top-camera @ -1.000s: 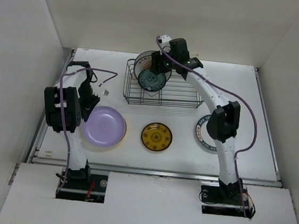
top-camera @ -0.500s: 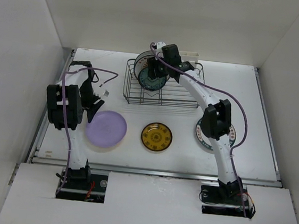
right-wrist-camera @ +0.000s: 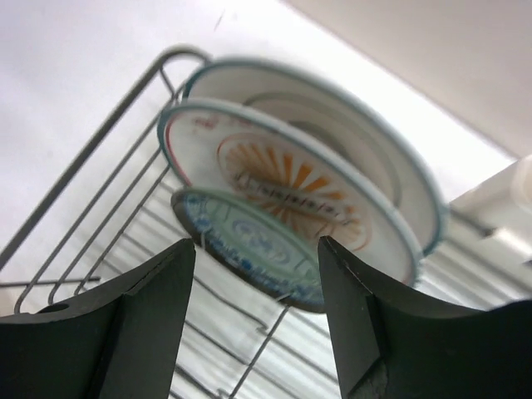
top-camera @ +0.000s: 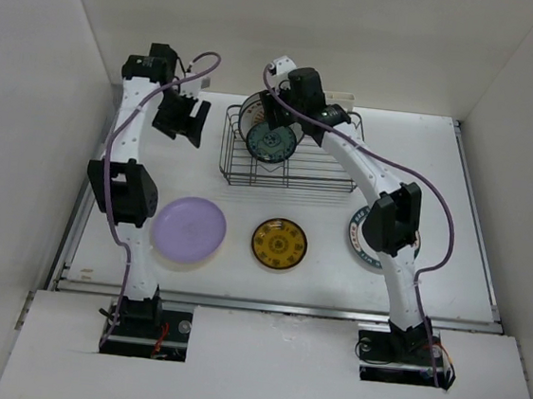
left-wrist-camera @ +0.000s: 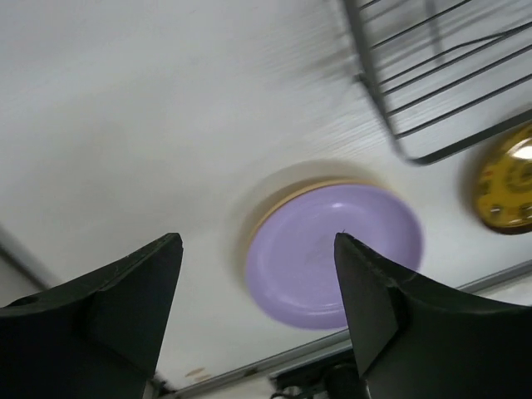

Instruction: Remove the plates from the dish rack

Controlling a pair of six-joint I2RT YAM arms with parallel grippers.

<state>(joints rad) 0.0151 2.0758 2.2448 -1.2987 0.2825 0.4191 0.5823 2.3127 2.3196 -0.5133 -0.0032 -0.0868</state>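
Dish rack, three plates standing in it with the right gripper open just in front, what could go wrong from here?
The small teal plate stands close in front of the sunburst plate, so the right gripper may pinch both or knock the sunburst plate over. If the plate is lifted at an angle, it could catch on the wires and drag the dish rack along.

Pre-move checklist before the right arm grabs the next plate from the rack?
1. Right gripper open: ok.
2. Small teal patterned plate centred between its fingers: ok.
3. Fingers down past that plate's rim: cannot tell.
4. Left gripper open and empty: ok.
5. Round lavender plate resting on the table: ok.
6. Left gripper apart from the dark wire dish rack: ok.
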